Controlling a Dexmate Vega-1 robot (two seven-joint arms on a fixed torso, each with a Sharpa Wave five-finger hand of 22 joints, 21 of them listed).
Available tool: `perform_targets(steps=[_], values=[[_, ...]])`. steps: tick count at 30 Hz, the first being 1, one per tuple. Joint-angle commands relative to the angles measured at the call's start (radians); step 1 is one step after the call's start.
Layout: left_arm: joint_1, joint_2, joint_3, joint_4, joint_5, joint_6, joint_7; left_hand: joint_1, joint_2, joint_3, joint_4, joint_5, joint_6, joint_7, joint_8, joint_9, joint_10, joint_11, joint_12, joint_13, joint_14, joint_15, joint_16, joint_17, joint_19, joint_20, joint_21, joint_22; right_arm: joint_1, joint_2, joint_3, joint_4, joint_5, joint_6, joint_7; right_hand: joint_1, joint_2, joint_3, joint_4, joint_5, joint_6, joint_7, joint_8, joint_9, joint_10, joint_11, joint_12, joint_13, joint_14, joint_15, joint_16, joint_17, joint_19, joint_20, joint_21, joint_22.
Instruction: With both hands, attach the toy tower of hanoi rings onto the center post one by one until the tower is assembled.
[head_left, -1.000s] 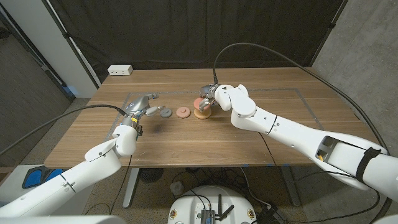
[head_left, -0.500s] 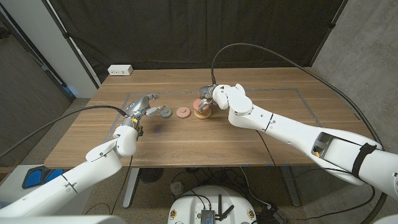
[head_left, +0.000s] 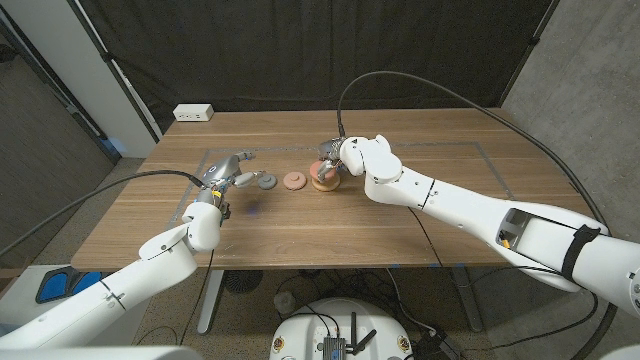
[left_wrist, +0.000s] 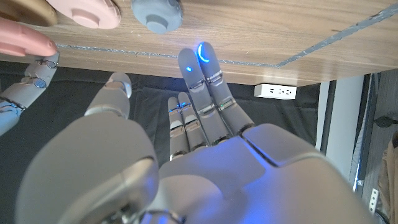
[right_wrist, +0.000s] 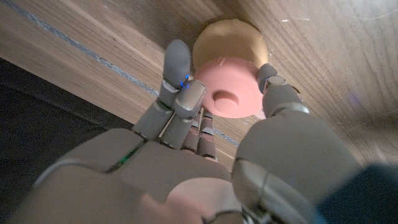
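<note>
A robot reaches both white arms over a brown wooden table (head_left: 330, 225). Its right hand (head_left: 331, 156) is at the middle of the table, a little toward the far side, holding a pink plastic ring (right_wrist: 231, 95) between its thumb and fingers. The ring has a round raised knob in its middle and sits directly over a round tan wooden base (right_wrist: 227, 40); whether the ring touches the base cannot be told, and the centre post itself is hidden.

Just left of the base, a flat salmon-pink disc-shaped ring (head_left: 293, 181) lies on the table. Left of that, close beside it, lies a grey disc-shaped ring (head_left: 265, 182).

The robot's left hand (head_left: 226, 170) is just left of the grey ring, fingers pointing toward it. It holds nothing, and its fingers are stretched out with the thumb apart, a blue light glowing on one fingertip (left_wrist: 202, 54).

A white power strip (head_left: 193, 113) sits at the table's far left edge. Black curtains hang behind the table.
</note>
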Motion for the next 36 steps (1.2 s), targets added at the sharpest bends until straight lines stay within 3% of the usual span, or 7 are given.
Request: perform_targets(steps=[1, 17, 36], values=[[-0.004, -0.002, 0.004, 0.003, -0.003, 0.005, -0.002, 0.004, 0.007, 0.007, 0.001, 0.006, 0.007, -0.001, 0.001, 0.002, 0.009, -0.001, -0.004, 0.002, -0.003, -0.106, 0.004, 0.003, -0.003, -0.09, 0.008, 0.002, 0.006, 0.0, -0.016, 0.02, 0.044, -0.01, -0.022, 0.024, 0.018, 0.044, 0.034, 0.006, 0.065, -0.057, 0.008, 0.004, 0.132, -0.121, -0.001, 0.002, 0.01, -0.028, -0.004, 0.002, 0.004, -0.041, 0.006, 0.0], [-0.006, 0.0, 0.006, 0.0, -0.005, 0.011, -0.006, 0.004, 0.007, 0.009, 0.001, 0.006, 0.008, -0.002, 0.001, 0.002, 0.009, 0.0, -0.004, 0.003, -0.005, -0.106, 0.004, 0.001, -0.006, -0.091, 0.018, -0.003, 0.017, -0.005, -0.036, 0.047, 0.074, -0.016, -0.034, 0.023, 0.019, 0.046, 0.034, 0.005, 0.067, -0.057, 0.005, 0.005, 0.135, -0.121, -0.003, 0.006, 0.009, -0.028, -0.004, 0.002, 0.003, -0.041, 0.008, -0.001], [-0.019, -0.005, 0.014, 0.007, -0.003, 0.003, -0.007, 0.003, 0.006, 0.01, 0.001, 0.006, 0.01, -0.002, 0.001, 0.002, 0.011, -0.001, -0.004, 0.003, -0.005, -0.106, 0.005, 0.0, -0.011, -0.091, 0.03, -0.013, 0.019, -0.035, -0.049, 0.03, 0.083, -0.052, -0.03, 0.022, 0.019, 0.05, 0.033, 0.006, 0.071, -0.059, 0.003, 0.006, 0.137, -0.123, -0.007, 0.009, 0.007, -0.028, -0.004, 0.002, -0.001, -0.041, 0.005, -0.008]])
